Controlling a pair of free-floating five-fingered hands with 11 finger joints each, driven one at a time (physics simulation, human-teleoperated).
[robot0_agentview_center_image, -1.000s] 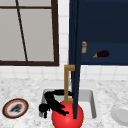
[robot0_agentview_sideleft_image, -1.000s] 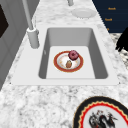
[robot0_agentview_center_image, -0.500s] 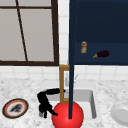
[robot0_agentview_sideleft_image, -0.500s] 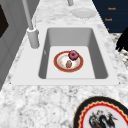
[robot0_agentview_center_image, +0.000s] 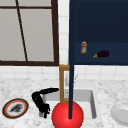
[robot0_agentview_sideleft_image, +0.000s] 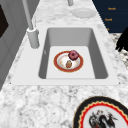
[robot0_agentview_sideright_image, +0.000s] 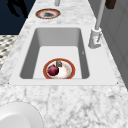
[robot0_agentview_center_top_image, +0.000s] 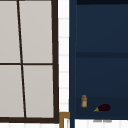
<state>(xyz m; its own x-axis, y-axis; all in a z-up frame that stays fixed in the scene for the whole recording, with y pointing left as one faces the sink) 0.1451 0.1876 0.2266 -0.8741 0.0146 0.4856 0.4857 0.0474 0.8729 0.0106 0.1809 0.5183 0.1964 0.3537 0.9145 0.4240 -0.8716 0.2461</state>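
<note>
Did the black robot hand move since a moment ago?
Yes. In the front view the robot hand has drifted left, away from the red ball, and now hangs over the sink's left rim.

Red ball (robot0_agentview_center_image: 67, 116) and cabinet door edge (robot0_agentview_center_image: 72, 60) before sink (robot0_agentview_center_image: 92, 100)

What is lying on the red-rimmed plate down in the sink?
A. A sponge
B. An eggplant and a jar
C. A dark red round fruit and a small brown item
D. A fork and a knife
C: the left side view shows the red-rimmed plate on the sink floor, bearing a dark red round fruit and a small brown item.
</note>
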